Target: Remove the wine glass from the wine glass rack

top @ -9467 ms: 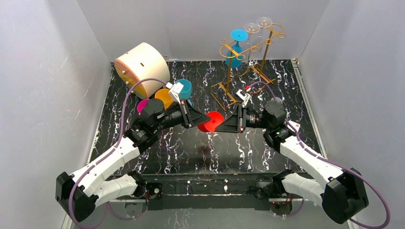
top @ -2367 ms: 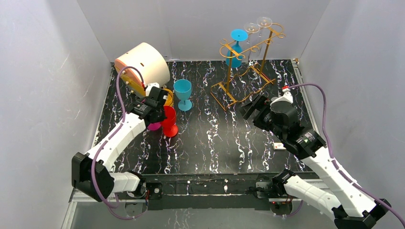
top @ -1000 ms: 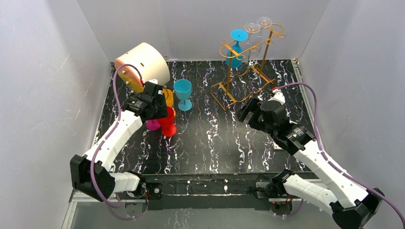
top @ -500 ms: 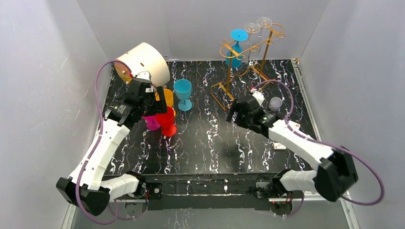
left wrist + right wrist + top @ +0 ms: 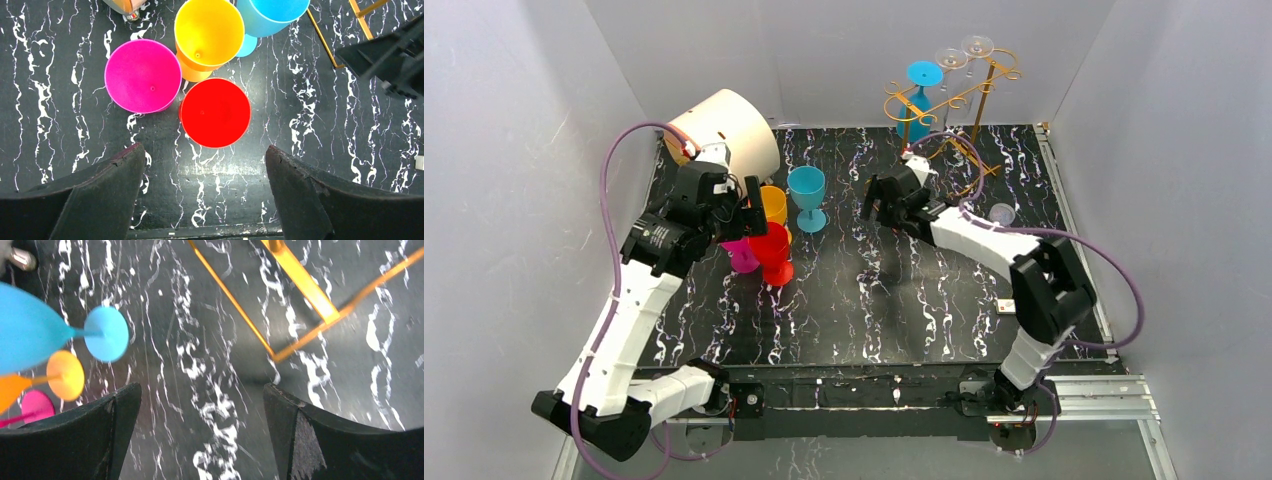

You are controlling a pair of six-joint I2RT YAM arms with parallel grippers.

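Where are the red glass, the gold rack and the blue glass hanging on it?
red glass point(image 5: 215, 112): left wrist view, inside its bowl.
gold rack point(image 5: 300, 282): right wrist view, on a base bar.
hanging blue glass point(image 5: 925, 73): top view, on its round foot.

Glossy veined black tabletop point(image 5: 300, 115) — shiny metal wine glass rack point(image 5: 300, 281), smooth matt plastic red cup point(image 5: 215, 112)

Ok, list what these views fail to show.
Right wrist: wine glass rack shows only base wires; hooks beyond the top edge.
Top external: clear wine glasses on the rack are too small and transparent to see their seating.
Left wrist: blue wine glass cropped by the top edge.
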